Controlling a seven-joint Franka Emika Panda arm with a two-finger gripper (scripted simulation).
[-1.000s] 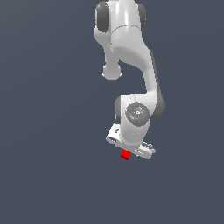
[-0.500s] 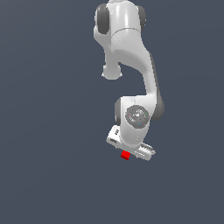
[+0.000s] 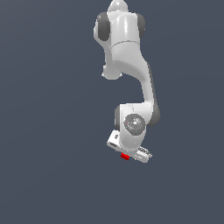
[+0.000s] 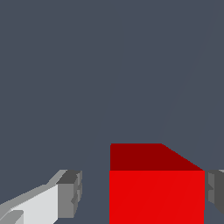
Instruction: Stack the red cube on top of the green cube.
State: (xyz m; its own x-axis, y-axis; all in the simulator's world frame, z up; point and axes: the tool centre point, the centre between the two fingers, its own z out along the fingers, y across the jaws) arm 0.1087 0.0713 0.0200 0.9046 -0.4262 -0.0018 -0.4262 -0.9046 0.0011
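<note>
Straddling red cube (image 4: 156, 197), gripper (image 4: 142, 194) open wide

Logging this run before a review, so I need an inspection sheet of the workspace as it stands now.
Surface: plain dark grey-blue floor, no markings.
Job's things: red cube under the gripper; in the wrist view it sits between the jaws, close to one finger, a gap to the other. Green cube: not in view.
Clutter: nothing seen.
Grippers: jaws open either side of the red cube.
Cables: nothing seen.
Surroundings: nothing seen.
</note>
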